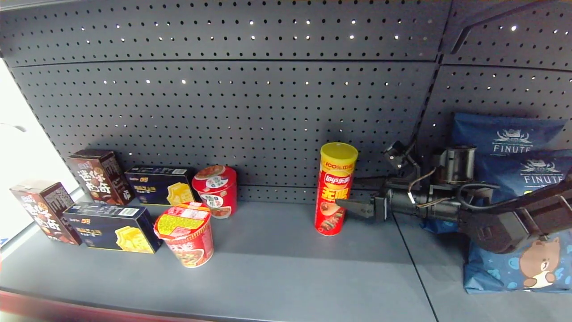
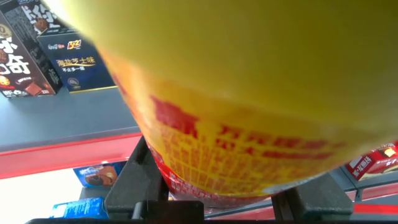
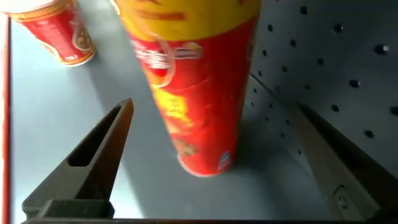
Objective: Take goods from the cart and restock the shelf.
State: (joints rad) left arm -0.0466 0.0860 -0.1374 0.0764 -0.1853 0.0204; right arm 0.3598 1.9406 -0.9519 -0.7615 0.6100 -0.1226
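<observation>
Your left pincer (image 2: 224, 198) is clenched around a yellow-and-red container (image 2: 249, 93). Its dark fingers (image 2: 134, 186) press in from either side, and the container rises right up against the wrist camera. Beyond that pincer, well apart from it, you see a brown box and a dark blue box standing on a grey shelf board with a red front edge.

Your right pincer (image 3: 211, 112) is released, with its two fingers spread wide. The chips can (image 1: 333, 192) stands upright on the shelf (image 1: 277, 268) at the fingertips, in line with the gap between them. In the right wrist view there is clear space between the can and each finger.

To the left of this pincer, well apart, a noodle cup (image 1: 187, 239) sits near the shelf's front, upright. A second noodle cup (image 1: 216, 190) stands farther back. Farther left still are two dark blue boxes (image 1: 114, 226) and two brown boxes (image 1: 42, 210), set in a front pair and a rear pair.

Behind the right pincer's wrist, on its right side, blue bags (image 1: 514, 134) lean in a stack. Farthest back, just past the chips can, runs the dark perforated back panel (image 1: 223, 112).
</observation>
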